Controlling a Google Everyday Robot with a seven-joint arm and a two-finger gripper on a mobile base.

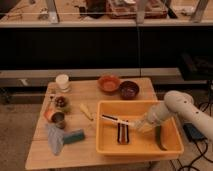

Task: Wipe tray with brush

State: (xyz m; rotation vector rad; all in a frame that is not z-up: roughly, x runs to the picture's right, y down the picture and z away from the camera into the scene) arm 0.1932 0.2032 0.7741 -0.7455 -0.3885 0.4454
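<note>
The yellow-orange tray (107, 145) sits on the right half of the wooden table. The slim brush (116, 120) lies low across the tray's left-middle, its thin handle pointing left. My gripper (140, 124) is inside the tray, shut on the brush's right end, with the white arm (176, 106) reaching in from the right. A dark striped block (122, 134) lies on the tray floor just below the brush. A dark curved piece (160, 139) lies near the tray's right wall.
An orange bowl (108, 82) and a dark bowl (129, 90) stand behind the tray. A white cup (62, 82), a small dish (61, 102), a can (57, 119), a yellowish stick (86, 111), a teal block (75, 136) and a pale cloth (54, 140) lie on the table's left.
</note>
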